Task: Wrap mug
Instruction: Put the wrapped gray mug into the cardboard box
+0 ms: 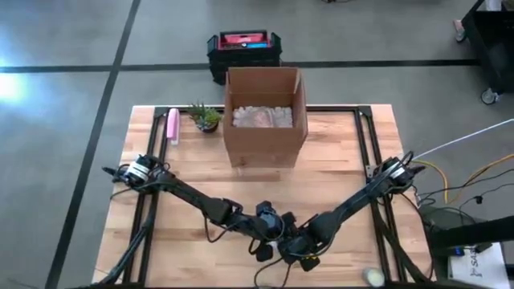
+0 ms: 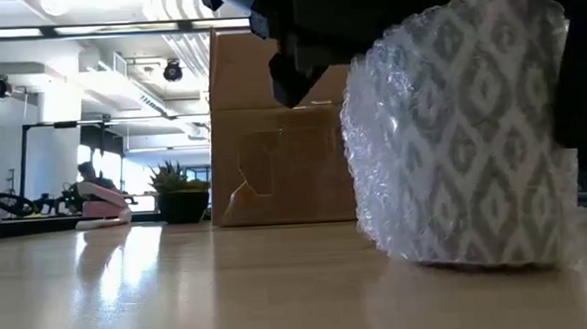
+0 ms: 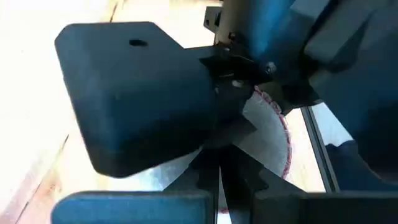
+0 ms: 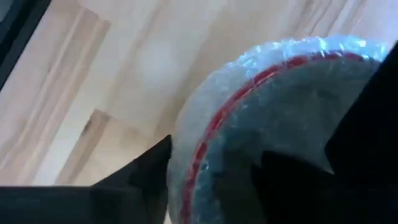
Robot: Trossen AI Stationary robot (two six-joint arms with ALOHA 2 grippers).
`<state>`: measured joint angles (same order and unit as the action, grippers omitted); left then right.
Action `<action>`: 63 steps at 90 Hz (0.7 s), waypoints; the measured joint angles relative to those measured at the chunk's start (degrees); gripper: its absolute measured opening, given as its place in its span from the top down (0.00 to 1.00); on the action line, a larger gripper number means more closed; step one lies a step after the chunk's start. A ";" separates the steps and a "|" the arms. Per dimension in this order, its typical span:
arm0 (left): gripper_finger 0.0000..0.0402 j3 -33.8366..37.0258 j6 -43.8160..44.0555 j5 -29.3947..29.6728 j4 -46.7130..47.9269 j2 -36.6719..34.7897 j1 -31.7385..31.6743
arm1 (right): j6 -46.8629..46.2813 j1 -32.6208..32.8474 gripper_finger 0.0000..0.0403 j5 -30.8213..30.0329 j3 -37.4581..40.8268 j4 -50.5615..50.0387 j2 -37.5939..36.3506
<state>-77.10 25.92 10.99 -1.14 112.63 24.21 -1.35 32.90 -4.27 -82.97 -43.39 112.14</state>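
Observation:
The mug (image 2: 466, 137), grey with a white diamond pattern and a red rim (image 4: 214, 134), stands upright on its base near the table's front edge, with bubble wrap (image 2: 390, 111) round its wall. In the high view both arms meet over it and hide it. My left gripper (image 3: 221, 186) is shut just above the mug's mouth, right beside the right gripper. My right gripper (image 4: 214, 180) is open and comes down over the rim, one finger (image 4: 140, 177) outside the wrapped wall and one finger (image 4: 298, 168) inside the mug. My left gripper hovers with shut fingers over the wrap at the mug's mouth (image 3: 267, 143); the right gripper's body hides its tips, and I cannot tell whether it touches the wrap. My right gripper straddles the wrapped rim (image 4: 193, 162) from above. Its outer finger lies close against the bubble wrap, but I cannot tell whether either finger touches.
An open cardboard box (image 1: 265, 116) with padding inside stands at the far middle of the table. A small potted plant (image 1: 205, 116) and a pink object (image 1: 171, 126) lie left of it. A pale round thing (image 1: 371, 275) sits at the near right edge. A black and red case (image 1: 243, 48) is on the floor beyond.

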 joint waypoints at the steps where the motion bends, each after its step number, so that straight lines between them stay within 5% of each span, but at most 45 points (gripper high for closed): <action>1: 1.00 0.00 0.01 0.01 0.01 -0.09 0.01 | 0.16 0.01 0.63 -0.06 0.01 -0.01 0.00; 21: 1.00 0.24 0.34 -0.13 4.24 -4.48 0.80 | 2.85 0.01 0.95 0.20 -0.81 -1.90 -0.11; 40: 1.00 0.17 0.08 0.88 14.26 -11.99 2.37 | 2.37 -0.11 0.96 -2.25 -5.31 -9.99 -0.58; 63: 1.00 0.19 1.86 9.16 31.95 -20.25 4.24 | 3.82 -1.54 0.98 -3.41 -11.58 -13.73 -7.73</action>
<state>-76.91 27.78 20.15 30.81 92.38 28.45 2.47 31.35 -7.68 -94.55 -57.12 104.41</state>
